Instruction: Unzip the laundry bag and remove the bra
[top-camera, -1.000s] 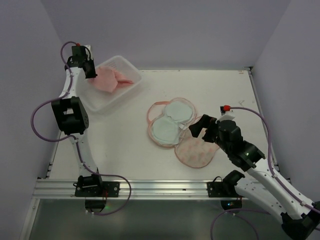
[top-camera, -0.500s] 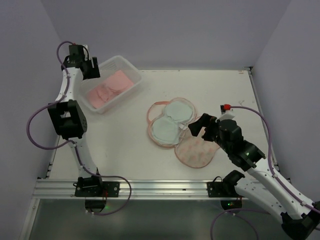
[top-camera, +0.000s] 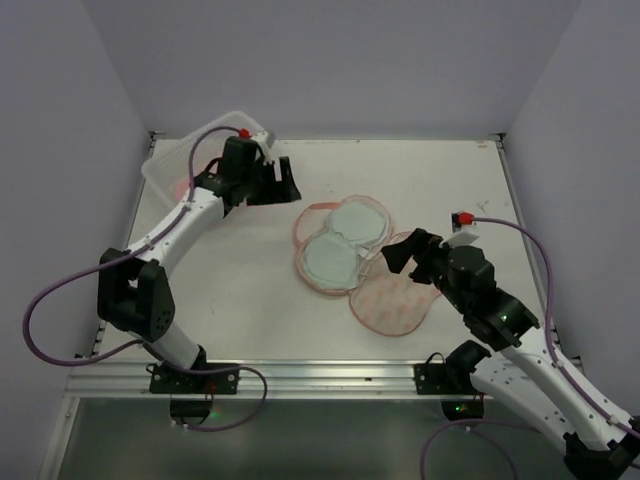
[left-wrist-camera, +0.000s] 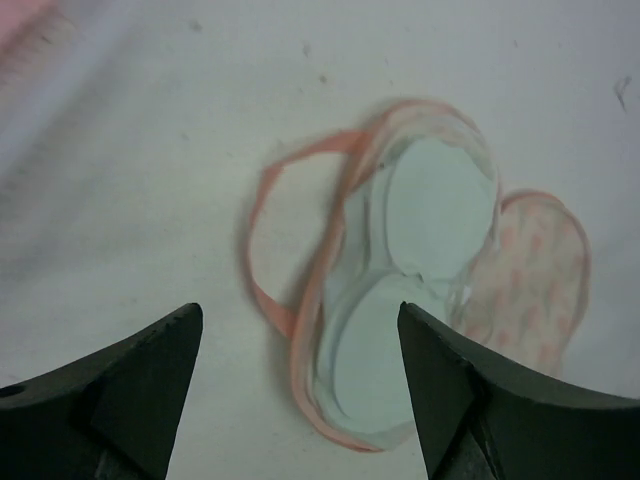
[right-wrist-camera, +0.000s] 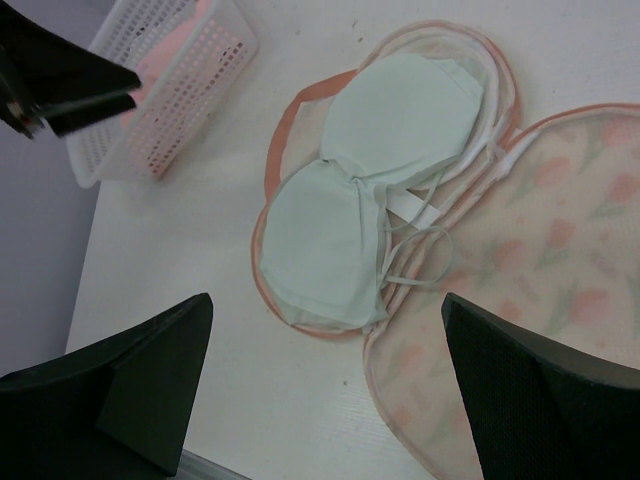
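The pale mint-green bra (top-camera: 341, 239) with two soft cups lies inside the unzipped peach-pink printed fabric laundry bag (top-camera: 392, 303), in the middle of the white table (top-camera: 230, 275). At its three o'clock hovers the right gripper (top-camera: 398, 250), released and empty. At ten o'clock is the left gripper (top-camera: 288, 182), also released, beside the clear plastic tub (top-camera: 160, 170).

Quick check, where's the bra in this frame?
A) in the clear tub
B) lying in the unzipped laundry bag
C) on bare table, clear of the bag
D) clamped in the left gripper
B: the bra lies in the open half of the laundry bag, whose patterned flap is folded out beside it. The left gripper and right gripper are both open and empty.
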